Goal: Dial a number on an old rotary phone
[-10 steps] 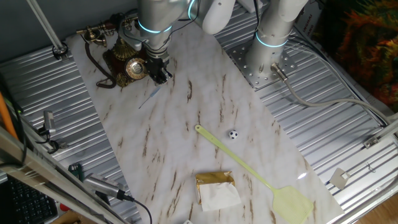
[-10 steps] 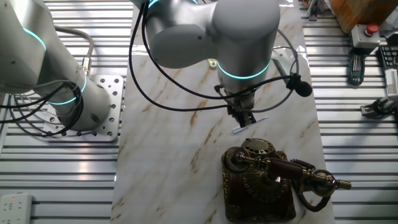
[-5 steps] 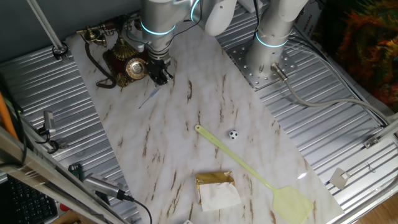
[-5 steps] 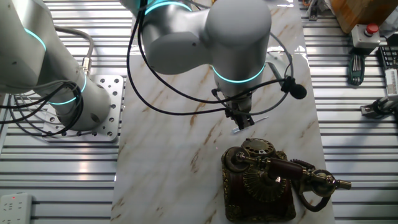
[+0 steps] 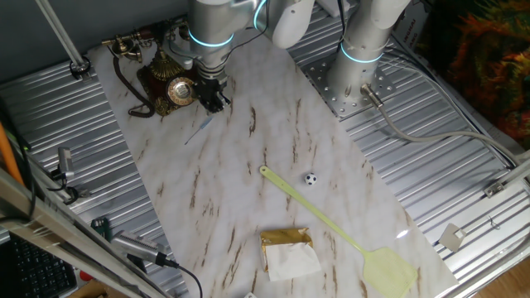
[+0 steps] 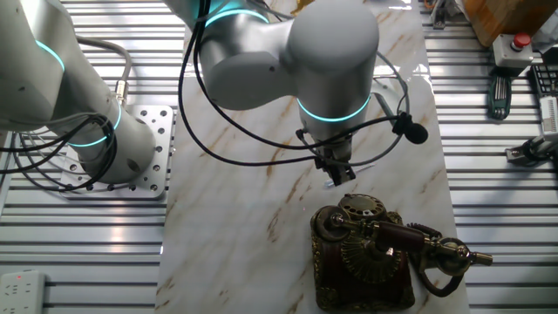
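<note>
In one fixed view the gripper (image 5: pixel 214 101) hangs just beside the dial of the phone (image 5: pixel 170 89), almost unmoved, and in the other view it (image 6: pixel 340 176) still hangs above the phone (image 6: pixel 366 253), its opening not discernible.

Arm (image 6: pixel 288 52) showing smooth silver-grey rounded housings. Glowing cyan rings circling joints. Black cables looping around wrist link, ending in black plug at side. Small black two-finger gripper (image 6: pixel 340 172) sitting under wrist. Base column (image 5: pixel 364 62) standing on perforated grey plate, grey hose running off it.
</note>
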You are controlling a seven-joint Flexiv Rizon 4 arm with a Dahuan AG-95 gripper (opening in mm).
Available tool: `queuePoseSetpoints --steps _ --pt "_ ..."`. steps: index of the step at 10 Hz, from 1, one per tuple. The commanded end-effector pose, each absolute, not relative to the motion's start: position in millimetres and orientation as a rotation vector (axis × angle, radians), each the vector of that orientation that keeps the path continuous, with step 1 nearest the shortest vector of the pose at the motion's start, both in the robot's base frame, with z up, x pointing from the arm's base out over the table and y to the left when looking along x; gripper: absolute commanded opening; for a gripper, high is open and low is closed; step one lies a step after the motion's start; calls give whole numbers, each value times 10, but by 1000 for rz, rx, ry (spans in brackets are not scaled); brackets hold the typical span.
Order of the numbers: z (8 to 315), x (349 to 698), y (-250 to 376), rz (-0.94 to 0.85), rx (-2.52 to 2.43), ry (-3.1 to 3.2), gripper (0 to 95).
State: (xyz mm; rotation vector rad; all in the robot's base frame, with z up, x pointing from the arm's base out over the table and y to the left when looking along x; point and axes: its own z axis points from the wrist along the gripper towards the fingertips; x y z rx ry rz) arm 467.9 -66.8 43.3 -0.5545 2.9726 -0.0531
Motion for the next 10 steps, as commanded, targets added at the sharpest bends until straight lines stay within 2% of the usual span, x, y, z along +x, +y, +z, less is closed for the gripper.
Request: queuePoseSetpoints --steps 1,10 --pt "421 4690 -677 -53 -553 2973 0" --pt "360 4835 -693 -55 -556 2989 0"
